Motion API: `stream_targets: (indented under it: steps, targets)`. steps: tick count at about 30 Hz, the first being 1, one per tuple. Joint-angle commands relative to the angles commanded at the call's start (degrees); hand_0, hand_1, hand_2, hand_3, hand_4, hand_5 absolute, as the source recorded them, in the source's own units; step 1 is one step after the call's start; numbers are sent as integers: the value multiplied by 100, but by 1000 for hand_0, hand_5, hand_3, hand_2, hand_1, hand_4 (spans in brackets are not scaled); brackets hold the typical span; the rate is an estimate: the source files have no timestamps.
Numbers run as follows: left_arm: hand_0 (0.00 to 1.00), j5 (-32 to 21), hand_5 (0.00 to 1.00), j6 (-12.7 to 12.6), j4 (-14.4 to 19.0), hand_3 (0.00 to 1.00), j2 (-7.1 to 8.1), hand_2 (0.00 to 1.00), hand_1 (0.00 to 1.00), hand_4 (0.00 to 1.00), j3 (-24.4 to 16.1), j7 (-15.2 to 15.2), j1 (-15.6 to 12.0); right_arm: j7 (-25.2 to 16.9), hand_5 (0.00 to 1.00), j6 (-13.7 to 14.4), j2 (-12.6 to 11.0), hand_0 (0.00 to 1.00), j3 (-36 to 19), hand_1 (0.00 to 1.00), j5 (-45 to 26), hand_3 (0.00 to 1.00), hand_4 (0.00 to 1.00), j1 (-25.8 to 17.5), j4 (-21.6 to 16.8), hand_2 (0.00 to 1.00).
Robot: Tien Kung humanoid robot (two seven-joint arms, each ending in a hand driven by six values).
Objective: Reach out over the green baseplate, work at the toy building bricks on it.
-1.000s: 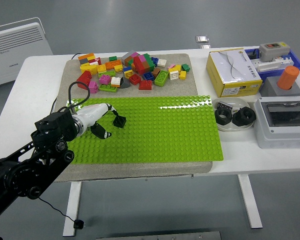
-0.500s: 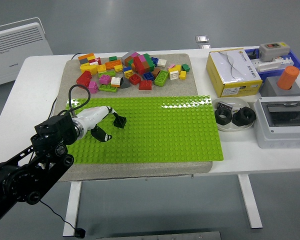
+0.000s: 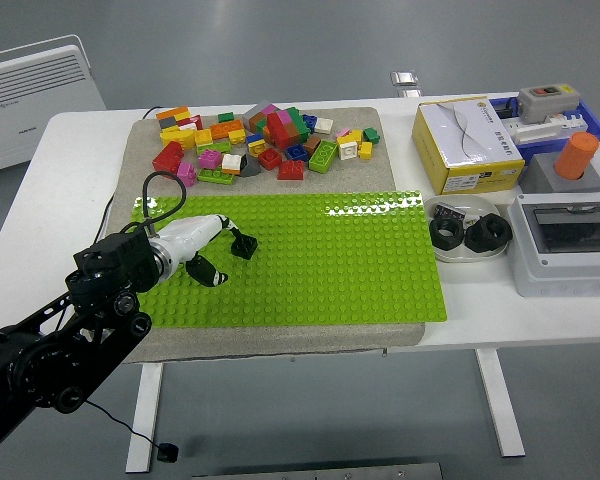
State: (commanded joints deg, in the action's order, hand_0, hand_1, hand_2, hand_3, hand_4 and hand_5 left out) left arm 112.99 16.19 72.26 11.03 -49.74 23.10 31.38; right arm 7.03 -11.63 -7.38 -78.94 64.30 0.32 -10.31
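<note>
The green baseplate [image 3: 310,255] lies on a grey mat in the middle of the table and carries no bricks. A pile of loose coloured bricks [image 3: 265,140] lies on the mat behind it. My left hand [image 3: 220,255], white with black fingertips, hovers over the baseplate's left part. Its fingers are spread and hold nothing. The black left arm comes in from the lower left. My right arm is out of view.
A yellow and white box [image 3: 467,143] stands at the back right. A white dish [image 3: 467,235] with two black parts sits just right of the baseplate. A grey enclosure [image 3: 570,245] and an orange cylinder [image 3: 578,155] are at the far right.
My left hand has drifted slightly right and forward over the baseplate. Its fingers stay spread. The bricks have not moved.
</note>
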Motion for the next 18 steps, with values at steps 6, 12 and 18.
stream_targets:
  steps: [6, 12, 18]
  targets:
    - [998, -10, 2, -27, -5, 696, -25, 998, 998, 758, 18, 23, 6, -2, 998, 1, 2, 696, -7, 687, -1, 858, 844, 3, 0, 821]
    - [998, -6, 6, -86, -21, 696, -48, 998, 998, 755, -21, 52, 2, -4, 998, 2, 3, 696, 2, 687, -18, 858, 845, 0, 0, 820]
    - [998, -4, 12, -127, -36, 691, -68, 998, 998, 745, -67, 81, -7, -6, 998, 5, 3, 695, 18, 686, -38, 857, 845, -7, 0, 820]
